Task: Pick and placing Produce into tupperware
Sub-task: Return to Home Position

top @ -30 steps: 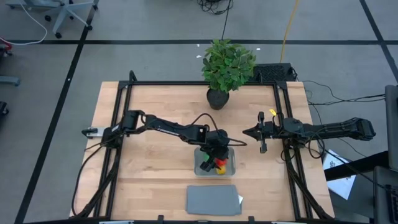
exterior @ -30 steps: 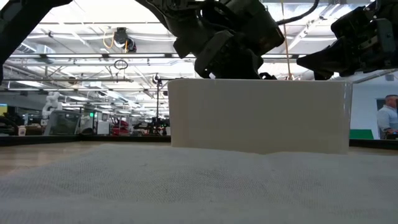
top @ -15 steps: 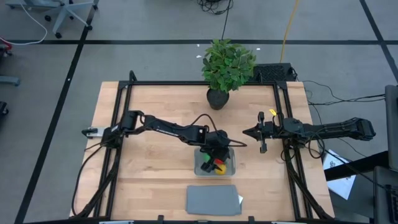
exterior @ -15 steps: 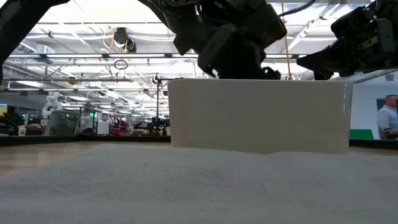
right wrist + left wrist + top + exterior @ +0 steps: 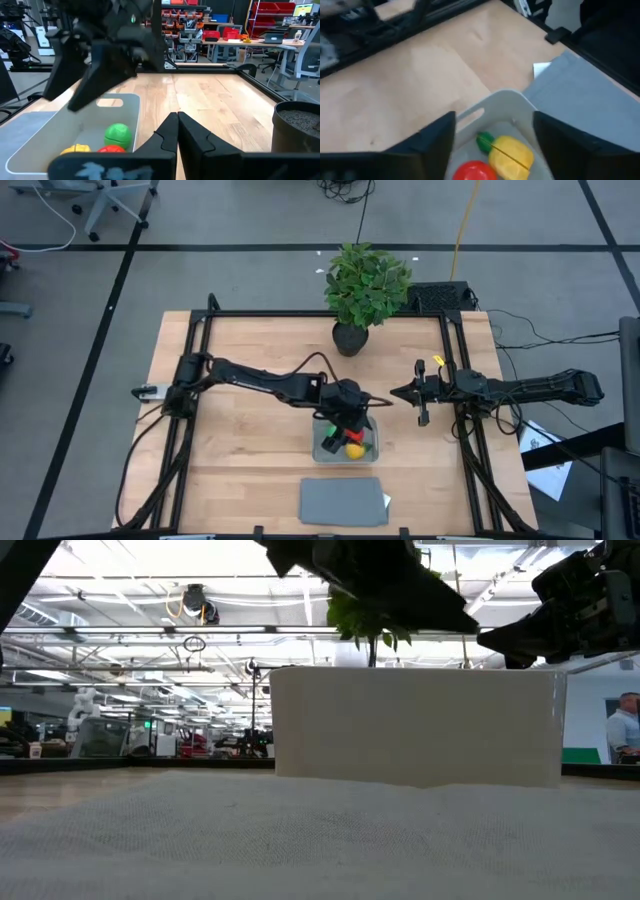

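Left gripper (image 5: 349,424) (spread wide) above tupperware (image 5: 507,102).

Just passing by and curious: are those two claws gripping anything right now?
Left gripper: open, holding nothing, over the tupperware.
Right gripper: shut, holding nothing.

An industrial robotics lab: roof trusses (image 5: 120,632), red storage racks (image 5: 272,17), workbenches (image 5: 227,46).

Low view: tupperware (image 5: 415,725) wall hides produce (image 5: 353,447) inside; left gripper (image 5: 395,585) cut by top edge, fingers indistinct. Left wrist view: red fruit (image 5: 474,171) cut by btm edge.
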Robot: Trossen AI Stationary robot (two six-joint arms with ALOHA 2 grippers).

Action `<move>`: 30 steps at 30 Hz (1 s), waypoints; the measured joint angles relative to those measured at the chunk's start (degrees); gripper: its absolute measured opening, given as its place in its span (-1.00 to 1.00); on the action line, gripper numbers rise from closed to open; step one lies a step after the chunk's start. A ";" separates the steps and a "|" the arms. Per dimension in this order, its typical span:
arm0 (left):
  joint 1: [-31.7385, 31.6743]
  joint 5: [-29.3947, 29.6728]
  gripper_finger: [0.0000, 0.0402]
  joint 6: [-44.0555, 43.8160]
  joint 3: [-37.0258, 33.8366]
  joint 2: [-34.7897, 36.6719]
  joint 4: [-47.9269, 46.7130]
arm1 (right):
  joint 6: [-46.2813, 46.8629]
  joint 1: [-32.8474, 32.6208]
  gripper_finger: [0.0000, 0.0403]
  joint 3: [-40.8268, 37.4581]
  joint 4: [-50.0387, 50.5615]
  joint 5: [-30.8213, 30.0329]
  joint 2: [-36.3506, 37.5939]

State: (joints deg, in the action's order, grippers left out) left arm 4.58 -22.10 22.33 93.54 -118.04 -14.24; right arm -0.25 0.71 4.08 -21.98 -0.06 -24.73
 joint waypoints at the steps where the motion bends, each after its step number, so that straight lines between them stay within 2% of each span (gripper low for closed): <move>1: 0.00 0.86 0.21 0.00 0.00 0.45 0.06 | 0.00 0.01 -1.00 0.00 -0.02 0.03 0.02; 4: -0.01 3.43 -0.22 -0.12 0.00 2.34 -1.74 | 0.00 0.01 -1.00 0.00 -0.02 0.05 0.00; 7: -0.15 7.05 -0.74 -0.66 0.00 4.34 -4.89 | 0.02 0.01 -1.00 -0.02 -0.02 0.07 0.10; 9: -0.15 9.69 -0.92 -0.64 0.00 5.94 -7.34 | 0.18 0.00 -1.00 -0.02 0.05 0.07 0.15; 17: 1.20 25.12 -0.98 1.74 -0.12 15.34 -14.73 | 0.72 0.00 -1.00 -0.02 -3.00 0.07 0.84; 21: 1.37 28.37 -0.99 1.01 -2.07 22.23 -14.54 | 1.06 0.00 -1.00 -0.02 -4.35 0.07 1.87; 26: 1.24 30.56 -1.00 1.18 -9.14 32.29 -8.60 | 0.94 0.01 -1.00 -0.02 -3.95 0.09 2.67; 30: -0.52 30.42 -1.00 -0.44 -21.27 41.25 4.29 | 0.89 0.02 -1.00 -0.02 -3.93 0.09 2.91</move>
State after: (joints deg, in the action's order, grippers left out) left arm 4.06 8.32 21.89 72.26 -76.79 -9.95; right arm 0.64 0.73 4.05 -25.91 0.03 -21.82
